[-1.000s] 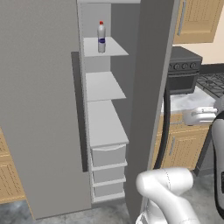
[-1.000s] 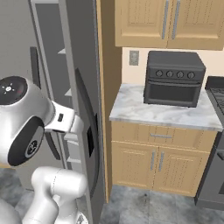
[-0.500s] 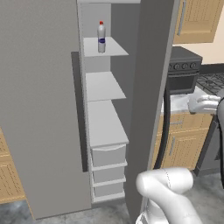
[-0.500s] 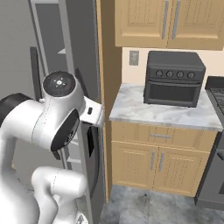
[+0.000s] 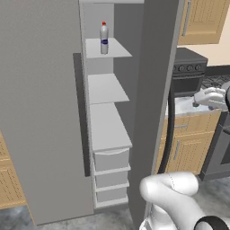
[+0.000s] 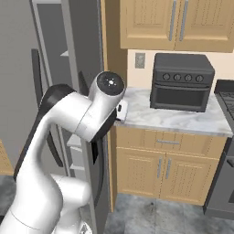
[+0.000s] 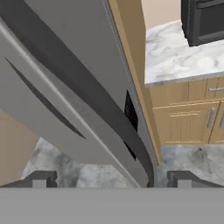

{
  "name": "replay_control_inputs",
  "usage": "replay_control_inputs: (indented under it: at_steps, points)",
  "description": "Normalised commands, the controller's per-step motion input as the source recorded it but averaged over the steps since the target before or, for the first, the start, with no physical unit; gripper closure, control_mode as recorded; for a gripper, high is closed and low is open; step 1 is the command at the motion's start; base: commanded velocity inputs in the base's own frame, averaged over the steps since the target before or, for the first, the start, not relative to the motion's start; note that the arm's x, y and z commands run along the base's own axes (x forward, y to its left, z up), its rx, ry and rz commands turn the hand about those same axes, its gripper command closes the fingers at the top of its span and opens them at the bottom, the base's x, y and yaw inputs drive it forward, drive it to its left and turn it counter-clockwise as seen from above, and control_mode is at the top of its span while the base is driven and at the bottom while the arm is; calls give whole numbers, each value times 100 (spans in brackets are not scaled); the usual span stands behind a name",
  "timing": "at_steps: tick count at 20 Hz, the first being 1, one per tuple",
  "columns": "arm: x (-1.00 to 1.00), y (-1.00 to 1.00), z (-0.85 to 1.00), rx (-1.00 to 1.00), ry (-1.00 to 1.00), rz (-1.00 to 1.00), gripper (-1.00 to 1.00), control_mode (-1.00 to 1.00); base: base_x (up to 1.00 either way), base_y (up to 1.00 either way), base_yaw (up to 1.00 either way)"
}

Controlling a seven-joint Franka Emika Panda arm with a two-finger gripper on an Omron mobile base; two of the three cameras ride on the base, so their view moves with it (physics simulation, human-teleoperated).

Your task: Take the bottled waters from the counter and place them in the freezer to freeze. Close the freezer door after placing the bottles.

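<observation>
One bottled water (image 5: 104,38), clear with a red cap and blue label, stands upright on the top white shelf of the freezer (image 5: 108,90). The freezer door (image 5: 40,112) is swung wide open to the right, its dark bar handle (image 5: 80,112) facing out. My gripper (image 7: 111,179) is open and holds nothing. Its white hand (image 5: 210,97) hovers to the right of the open freezer door, in front of the marble top by the toaster oven. In the hand view its fingertips (image 7: 41,179) point at the open freezer door and its long dark handle (image 7: 87,96). The counter is in view.
A black toaster oven (image 6: 183,82) sits on a marble top (image 6: 173,119) over wooden cabinets right of the fridge. The open freezer door (image 5: 157,90) with a black panel (image 7: 130,113) stands between hand and freezer. White drawers (image 5: 111,173) fill the freezer's bottom. A stove (image 5: 222,148) is far right.
The arm has swung right, away from the freezer, carrying the hand toward the toaster oven's side. The bottle and freezer door have not moved. The gripper stays open.
</observation>
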Motion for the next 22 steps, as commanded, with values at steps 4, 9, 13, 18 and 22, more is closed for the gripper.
replay_control_inputs:
  at_steps: [4, 9, 13, 18, 22]
  points:
    - [48, -9, -4, 8, 0, 11, -100, -100, 0, 0, 0]
    - [41, -1, -16, 7, 0, 9, -100, -100, 0, 0, 0]
    - [40, 0, -27, 6, 0, 10, -100, -100, 0, 0, 0]
    - [39, 0, -23, 3, -1, 10, -100, -100, 0, 0, 0]
    - [7, 4, -4, 1, -3, 10, -100, -100, 0, 0, 0]
